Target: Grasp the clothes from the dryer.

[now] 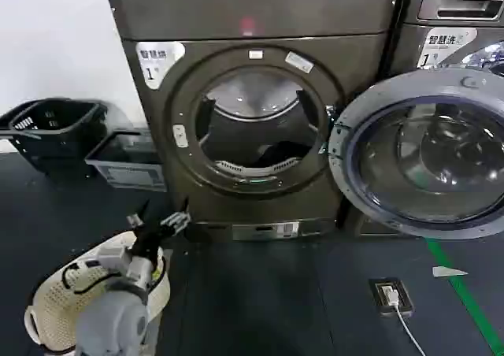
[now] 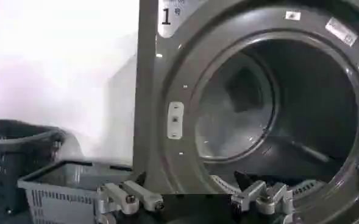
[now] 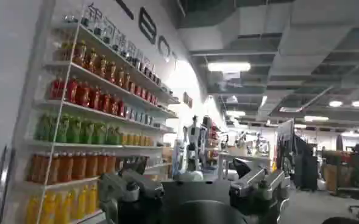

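The dryer (image 1: pixel 260 96) stands straight ahead, bronze-grey, with a white "1" sticker and a small red light. Its round door (image 1: pixel 429 155) is swung wide open to the right. A dark bundle of clothes (image 1: pixel 272 153) lies low in the drum. My left gripper (image 1: pixel 161 218) hovers open and empty in front of the dryer's lower left corner, well short of the porthole. In the left wrist view the left gripper (image 2: pixel 194 189) points at the dryer's (image 2: pixel 167 91) opening. My right gripper (image 3: pixel 194 176) is open and empty, facing away into the room.
A white perforated basket (image 1: pixel 55 309) sits on the floor under my left arm. A black basket (image 1: pixel 47 127) and a grey crate (image 1: pixel 126 163) stand left of the dryer. A second machine (image 1: pixel 457 25) is behind the door. A floor socket with cable (image 1: pixel 391 295) lies at the right.
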